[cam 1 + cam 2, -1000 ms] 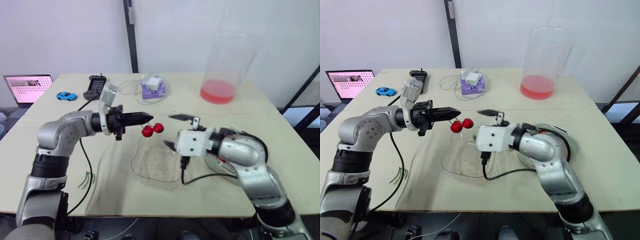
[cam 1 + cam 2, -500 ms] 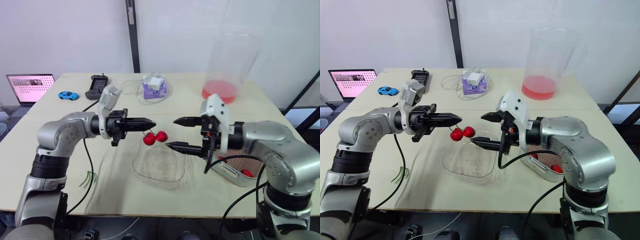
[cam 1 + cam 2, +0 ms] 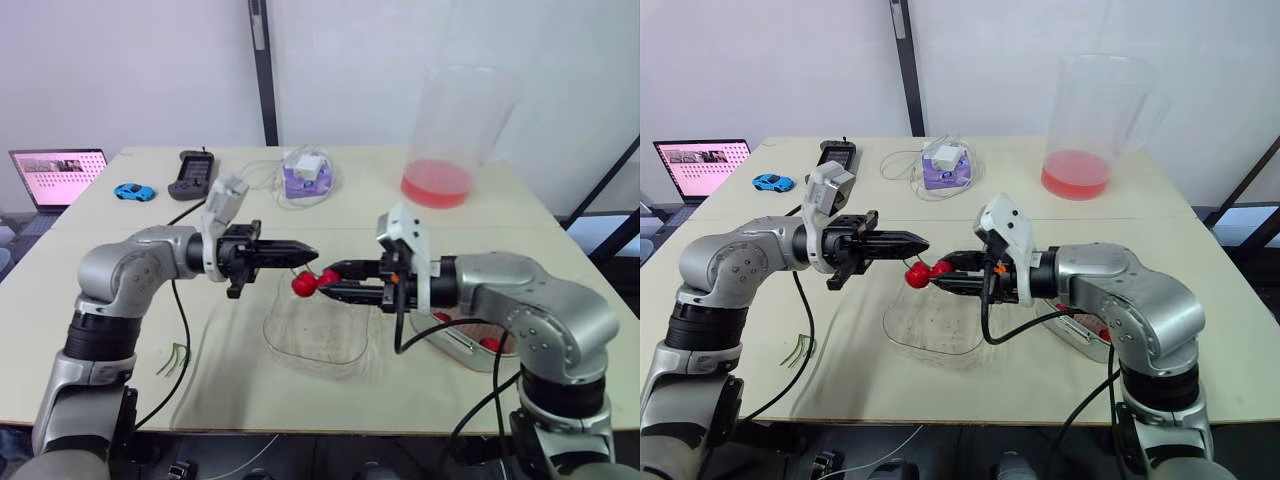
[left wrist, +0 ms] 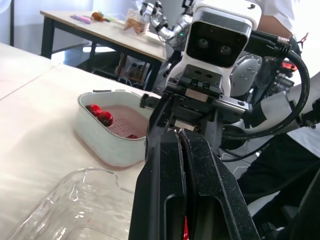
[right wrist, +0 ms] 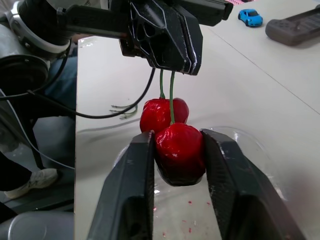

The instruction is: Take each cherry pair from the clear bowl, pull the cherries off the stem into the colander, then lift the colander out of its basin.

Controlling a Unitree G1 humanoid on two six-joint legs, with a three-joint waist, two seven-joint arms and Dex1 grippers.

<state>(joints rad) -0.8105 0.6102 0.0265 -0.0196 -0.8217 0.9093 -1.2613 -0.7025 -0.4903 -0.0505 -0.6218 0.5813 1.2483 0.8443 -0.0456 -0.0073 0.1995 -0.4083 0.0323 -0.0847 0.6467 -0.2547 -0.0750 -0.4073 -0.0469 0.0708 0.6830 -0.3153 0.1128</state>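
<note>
Left gripper (image 3: 312, 254) pinches thin green stem (image 5: 171, 97); right gripper (image 5: 176, 139) clamps one glossy red cherry (image 5: 179, 152) — above clear plastic bowl (image 3: 300, 338), so its twin (image 5: 151, 114) may drop there.

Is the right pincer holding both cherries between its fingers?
No, the right pincer grips just the front cherry, while the back cherry hangs outside its fingers.

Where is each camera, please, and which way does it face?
Eye views: from the head, down over left pincer, right pincer and clear bowl.
Left wrist: along left pincer toward right arm and colander.
Right wrist: along right pincer, shut on a cherry, toward left pincer pinching the stem.
Wrist views face each other.
</note>
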